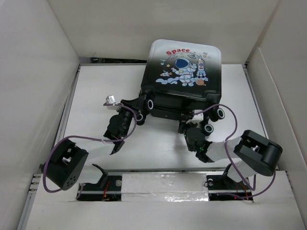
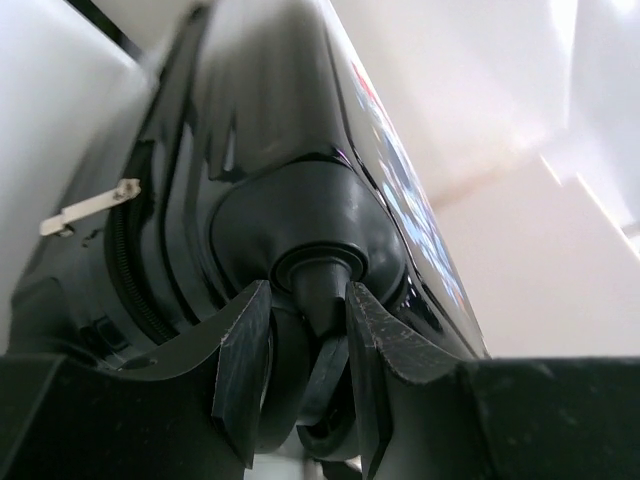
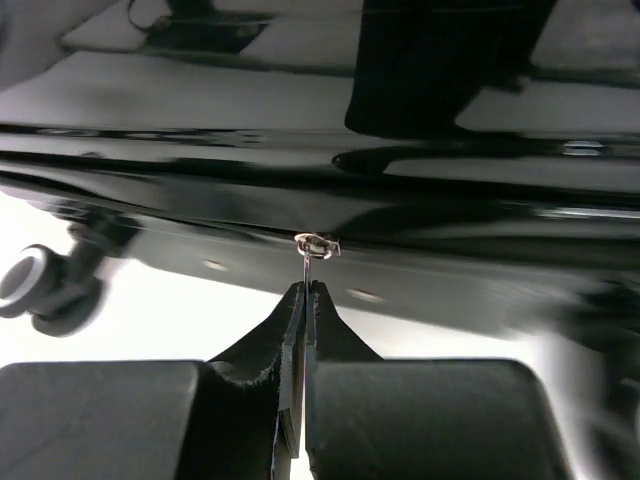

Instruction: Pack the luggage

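The luggage (image 1: 182,72) lies flat at the back middle of the table, its astronaut print and red "Space" text facing up. My left gripper (image 1: 137,112) is at its front left corner. In the left wrist view the gripper (image 2: 308,298) is shut on a black wheel (image 2: 335,385) and its caster stem, under the glossy shell (image 2: 280,150). A silver zipper pull (image 2: 90,207) sticks out at the left. My right gripper (image 1: 188,125) is at the front edge. There the gripper (image 3: 305,290) is shut on a thin metal zipper pull (image 3: 306,265) on the luggage's seam (image 3: 300,190).
White walls (image 1: 33,72) enclose the white table (image 1: 105,86) on the left, back and right. Other wheels (image 1: 220,113) jut from the luggage's front right corner, and one wheel (image 3: 40,285) shows at the left of the right wrist view. Purple cables (image 1: 96,140) loop from both arms.
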Controlling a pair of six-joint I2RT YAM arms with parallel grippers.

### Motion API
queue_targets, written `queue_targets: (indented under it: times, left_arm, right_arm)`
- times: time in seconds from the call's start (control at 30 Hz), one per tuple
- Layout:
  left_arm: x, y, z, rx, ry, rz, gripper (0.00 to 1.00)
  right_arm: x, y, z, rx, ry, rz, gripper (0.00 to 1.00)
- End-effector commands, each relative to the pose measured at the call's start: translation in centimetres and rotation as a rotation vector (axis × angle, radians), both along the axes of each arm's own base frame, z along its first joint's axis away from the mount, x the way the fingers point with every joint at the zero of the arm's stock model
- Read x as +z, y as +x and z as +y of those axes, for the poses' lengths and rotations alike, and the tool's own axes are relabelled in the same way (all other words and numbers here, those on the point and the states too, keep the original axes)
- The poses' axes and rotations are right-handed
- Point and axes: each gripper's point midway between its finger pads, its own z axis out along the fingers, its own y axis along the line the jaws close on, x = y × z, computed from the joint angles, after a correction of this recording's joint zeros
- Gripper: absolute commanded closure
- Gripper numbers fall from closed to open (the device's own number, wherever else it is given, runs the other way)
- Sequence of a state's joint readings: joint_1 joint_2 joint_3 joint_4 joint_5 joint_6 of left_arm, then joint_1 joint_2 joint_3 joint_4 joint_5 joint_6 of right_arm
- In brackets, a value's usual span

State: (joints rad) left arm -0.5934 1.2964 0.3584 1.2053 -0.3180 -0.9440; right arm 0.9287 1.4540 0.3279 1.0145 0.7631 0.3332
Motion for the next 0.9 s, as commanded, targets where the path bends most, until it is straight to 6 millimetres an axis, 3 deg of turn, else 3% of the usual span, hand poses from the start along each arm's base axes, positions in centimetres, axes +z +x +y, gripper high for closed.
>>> queue_targets:
  times: [0.0,0.07,0.1,0.13,0.2,0.3,0.4,0.47,0.5,0.57,0.63,0.67,0.77,0.8,0.87]
  left_arm:
    - [4.8,-6.3,-10.1,-0.523,-0.074,-0.120,1.00]
    - [5.2,-7.2,-11.1,-0.564,-0.071,-0.126,1.00]
    - [5.5,-7.6,-11.4,-0.578,-0.072,-0.137,1.00]
    - [5.8,-8.0,-11.8,-0.591,-0.073,-0.144,1.00]
    - [6.5,-8.7,-12.5,-0.620,-0.082,-0.160,1.00]
    - [7.8,-10.7,-13.6,-0.678,-0.122,-0.186,1.00]
    - [9.0,-12.4,-14.8,-0.723,-0.136,-0.212,1.00]
    - [9.0,-13.8,-15.9,-0.756,-0.120,-0.218,1.00]
    - [8.8,-13.8,-16.0,-0.747,-0.113,-0.212,1.00]
    - [8.1,-13.7,-16.3,-0.749,-0.087,-0.201,1.00]
    - [7.2,-13.7,-16.3,-0.751,-0.046,-0.188,0.96]
    - [6.0,-12.9,-15.7,-0.727,-0.006,-0.161,0.80]
    - [5.5,-11.6,-13.3,-0.617,0.088,-0.158,0.52]
    - [3.7,-10.5,-12.0,-0.530,0.145,-0.090,0.51]
    - [4.6,-10.6,-9.2,-0.434,0.196,-0.130,0.51]
  right_arm:
    - [5.2,-0.3,6.3,0.221,0.114,-0.134,1.00]
    - [4.5,-0.2,8.5,0.297,0.090,-0.080,1.00]
    - [5.5,-0.3,10.9,0.385,0.093,-0.083,1.00]
    - [4.0,-0.7,12.2,0.445,0.064,-0.040,1.00]
    - [4.6,-2.0,14.9,0.591,0.101,-0.037,1.00]
    - [4.0,-4.3,17.8,0.764,0.129,-0.005,1.00]
    - [3.9,-6.2,19.4,0.868,0.137,0.003,1.00]
    - [2.7,-7.1,18.6,0.872,0.164,0.039,1.00]
    - [3.5,-6.6,17.6,0.850,0.200,0.016,1.00]
    - [1.6,-7.0,15.4,0.816,0.211,0.070,1.00]
    - [1.8,-6.1,13.3,0.758,0.227,0.070,1.00]
    - [0.8,-6.4,12.1,0.741,0.219,0.092,1.00]
    - [1.4,-5.8,10.2,0.713,0.228,0.085,1.00]
    - [1.3,-5.9,10.0,0.720,0.225,0.092,1.00]
    - [1.6,-5.8,9.7,0.720,0.216,0.091,1.00]
